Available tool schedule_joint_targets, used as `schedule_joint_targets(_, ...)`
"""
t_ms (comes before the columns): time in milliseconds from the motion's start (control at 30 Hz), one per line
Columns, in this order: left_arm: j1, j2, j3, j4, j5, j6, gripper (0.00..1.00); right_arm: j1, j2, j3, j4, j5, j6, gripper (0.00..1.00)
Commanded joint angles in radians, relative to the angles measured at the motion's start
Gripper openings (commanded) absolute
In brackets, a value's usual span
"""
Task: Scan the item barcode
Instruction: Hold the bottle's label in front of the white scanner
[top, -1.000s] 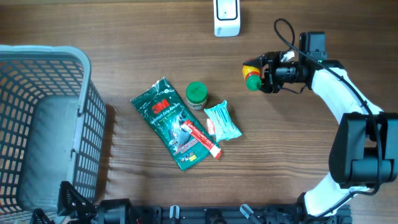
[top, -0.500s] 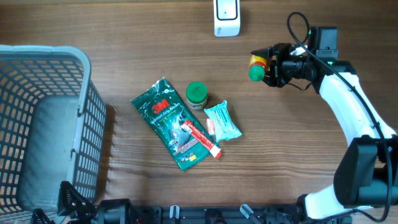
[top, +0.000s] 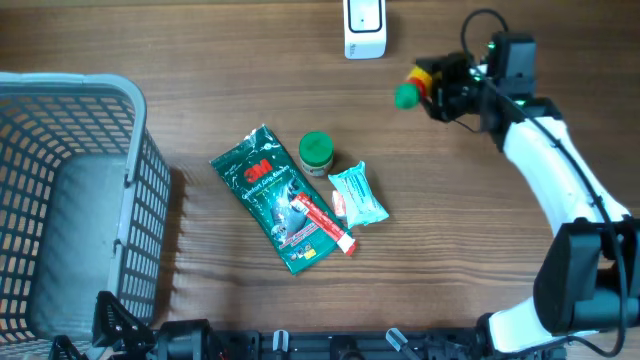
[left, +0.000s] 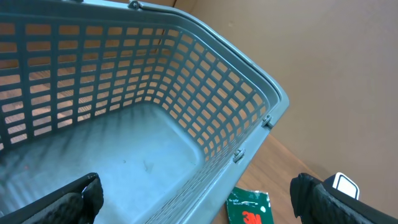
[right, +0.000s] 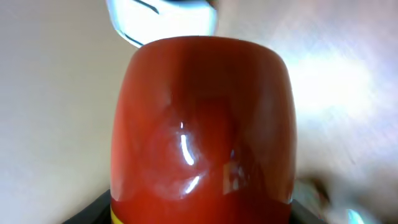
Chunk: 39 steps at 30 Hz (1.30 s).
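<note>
**benchrat:** ok so where's the bottle right now? And is the hand actually holding it?

**tinker_j:** Yep. The right gripper (top: 438, 84) has its fingers part-way closed around the red bottle (top: 410, 92). It's lying sideways in the grip, green cap pointing left. It's over the far right part of the table (top: 200, 60), a bit right of the white scanner (top: 364, 28) and slightly nearer than it. They're apart, not touching. In the right wrist view the red body (right: 202, 124) fills the middle of the picture, and everything behind it is blurry. Can't spot a barcode anywhere.

**benchrat:** and the other arm?

**tinker_j:** The left gripper (left: 196, 186) is spread wide with nothing in it, hanging over the grey basket (top: 130, 170) on the left side.

**benchrat:** what else is on the table?

**tinker_j:** A little cluster in the middle, well apart from the bottle:
- A green 3M pack (top: 270, 195) lies flat.
- A red tube (top: 330, 224) lies across its right edge.
- A green-lidded jar (top: 316, 150) sits just beside the pack, on its far right side.
- A pale teal packet (top: 358, 194) is right of the tube, touching it or very nearly.
</note>
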Motion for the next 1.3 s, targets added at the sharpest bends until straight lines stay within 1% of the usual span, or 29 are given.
schedule_joint_targets(0, 0.003, -0.009, -0.016, -0.026, 0.009, -0.007, 1.0, 0.129, -0.014, 0.012, 0.129, 0.372, 0.015, 0.29)
schedule_joint_targets(67, 0.003, -0.009, -0.016, -0.026, 0.009, -0.007, 1.0, 0.177, -0.006, 0.013, 0.186, 0.512, 0.016, 0.29)
schedule_joint_targets(100, 0.003, -0.009, -0.016, -0.026, 0.009, -0.007, 1.0, 0.204, 0.011, 0.013, 0.238, 0.603, 0.016, 0.27)
schedule_joint_targets(200, 0.003, -0.009, -0.016, -0.026, 0.009, -0.007, 1.0, 0.223, 0.076, 0.029, 0.367, 0.667, 0.008, 0.27)
schedule_joint_targets(267, 0.003, -0.009, -0.016, -0.026, 0.009, -0.007, 1.0, 0.222, 0.158, 0.092, 0.431, 0.671, -0.036, 0.27)
schedule_joint_targets(400, 0.003, -0.009, -0.016, -0.026, 0.009, -0.007, 1.0, 0.222, 0.353, 0.3, 0.421, 0.692, -0.072, 0.28)
schedule_joint_targets(467, 0.003, -0.009, -0.016, -0.026, 0.009, -0.006, 1.0, 0.222, 0.48, 0.46, 0.385, 0.692, -0.075, 0.29)
schedule_joint_targets(600, 0.003, -0.009, -0.016, -0.026, 0.009, -0.007, 1.0, 0.222, 0.656, 0.684, 0.361, 0.702, -0.091, 0.33)
schedule_joint_targets(700, 0.003, -0.009, -0.016, -0.026, 0.009, -0.007, 1.0, 0.222, 0.719, 0.755, 0.351, 0.711, -0.097, 0.33)
schedule_joint_targets(867, 0.003, -0.009, -0.016, -0.026, 0.009, -0.006, 1.0, 0.222, 0.743, 0.768, 0.347, 0.719, -0.119, 0.33)
schedule_joint_targets(967, 0.003, -0.009, -0.016, -0.026, 0.009, -0.007, 1.0, 0.222, 0.743, 0.768, 0.307, 0.732, -0.126, 0.34)
schedule_joint_targets(1033, 0.003, -0.009, -0.016, -0.026, 0.009, -0.006, 1.0, 0.216, 0.735, 0.768, 0.276, 0.716, -0.161, 0.34)
schedule_joint_targets(1133, 0.003, -0.009, -0.016, -0.026, 0.009, -0.007, 1.0, 0.175, 0.661, 0.768, 0.101, 0.699, -0.167, 0.32)
schedule_joint_targets(1200, 0.003, -0.009, -0.016, -0.026, 0.009, -0.007, 1.0, 0.127, 0.599, 0.768, -0.014, 0.7, -0.175, 0.32)
schedule_joint_targets(1267, 0.003, -0.009, -0.016, -0.026, 0.009, -0.006, 1.0, 0.06, 0.533, 0.768, -0.122, 0.7, -0.215, 0.31)
